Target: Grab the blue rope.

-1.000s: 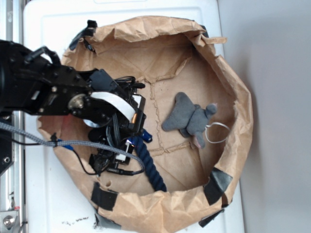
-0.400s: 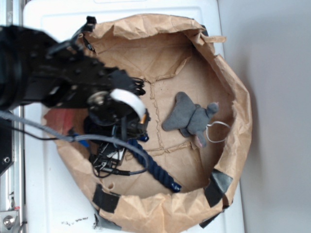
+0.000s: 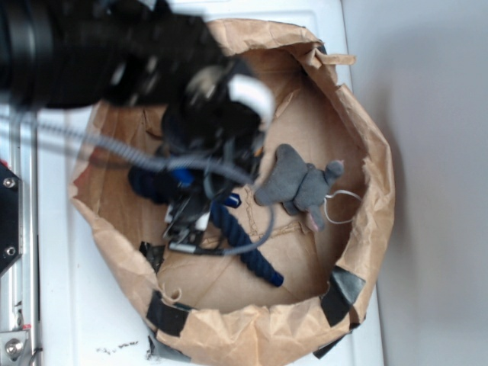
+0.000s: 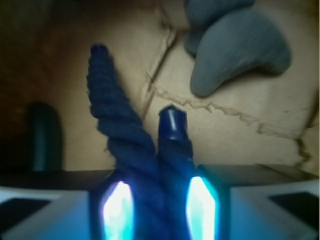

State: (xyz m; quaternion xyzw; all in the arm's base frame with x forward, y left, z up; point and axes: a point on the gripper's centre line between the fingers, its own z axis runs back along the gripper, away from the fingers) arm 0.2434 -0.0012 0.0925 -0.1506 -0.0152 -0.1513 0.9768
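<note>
With the jaws of the gripper [image 4: 155, 200] pinched on the folded blue rope [image 4: 117, 127], whose long strand trails toward eleven o'clock, its loose weight could slip out near the grey plush toy [image 4: 240, 47] at one o'clock.

Exterior overhead; wrist close, both showing plush toy [image 3: 299, 185].
</note>
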